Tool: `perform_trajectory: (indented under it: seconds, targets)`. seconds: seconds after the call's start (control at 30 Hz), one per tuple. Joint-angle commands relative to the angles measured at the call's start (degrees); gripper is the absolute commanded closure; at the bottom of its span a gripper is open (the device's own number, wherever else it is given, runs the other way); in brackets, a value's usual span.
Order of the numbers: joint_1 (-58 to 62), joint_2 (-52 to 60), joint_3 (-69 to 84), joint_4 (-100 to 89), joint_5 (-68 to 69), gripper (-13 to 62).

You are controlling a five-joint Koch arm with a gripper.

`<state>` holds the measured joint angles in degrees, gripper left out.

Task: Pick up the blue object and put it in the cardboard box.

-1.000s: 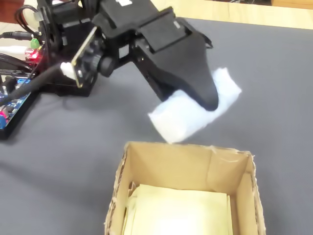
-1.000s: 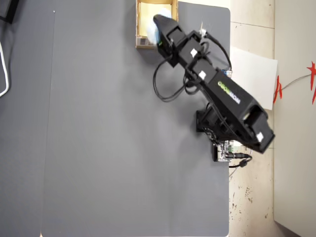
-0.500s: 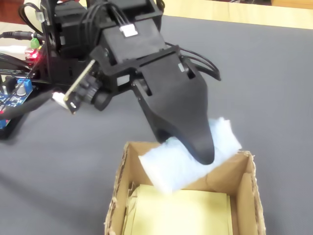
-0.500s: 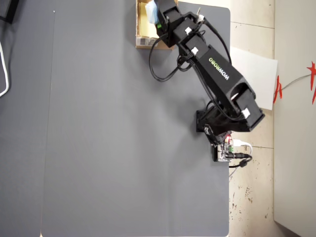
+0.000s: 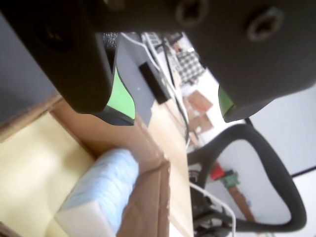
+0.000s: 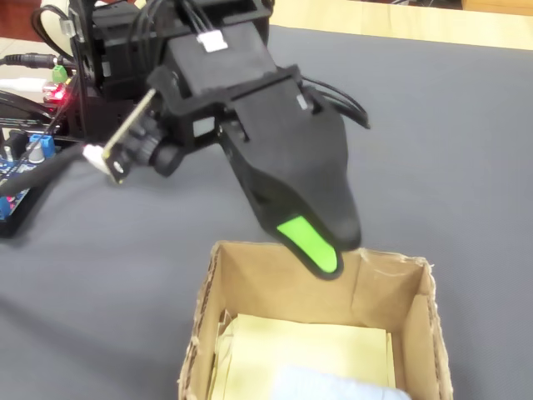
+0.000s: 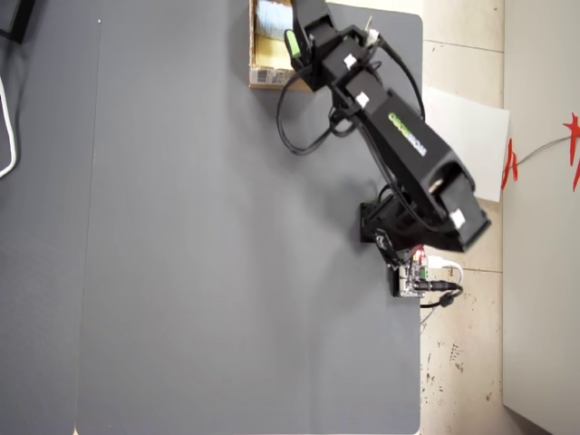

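Gripper (image 5: 175,111) hangs wide open and empty above the box (image 6: 420,312), block (image 5: 101,190) lying inside against the right wall in the wrist view; risk as I judge it: the near fingertip (image 6: 310,242) clips the box's far rim and shifts it.

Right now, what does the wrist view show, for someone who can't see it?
The blue object lies inside the cardboard box, against its wall. The claw hangs open above it, holding nothing, its green pads apart.

A pale blue ribbed object (image 5: 101,190), a tan cardboard box (image 6: 250,279), black gripper (image 5: 175,106) with green pads.
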<state>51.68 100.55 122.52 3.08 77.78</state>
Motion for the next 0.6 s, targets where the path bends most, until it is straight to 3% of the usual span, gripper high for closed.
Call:
perform_trajectory:
  seconds: [0.0,0.57]
  targets:
    - [-2.0,5.1,-0.9,-2.1,1.8,15.7]
    - [-32.3,35.2,30.8,-13.2,5.0,15.7]
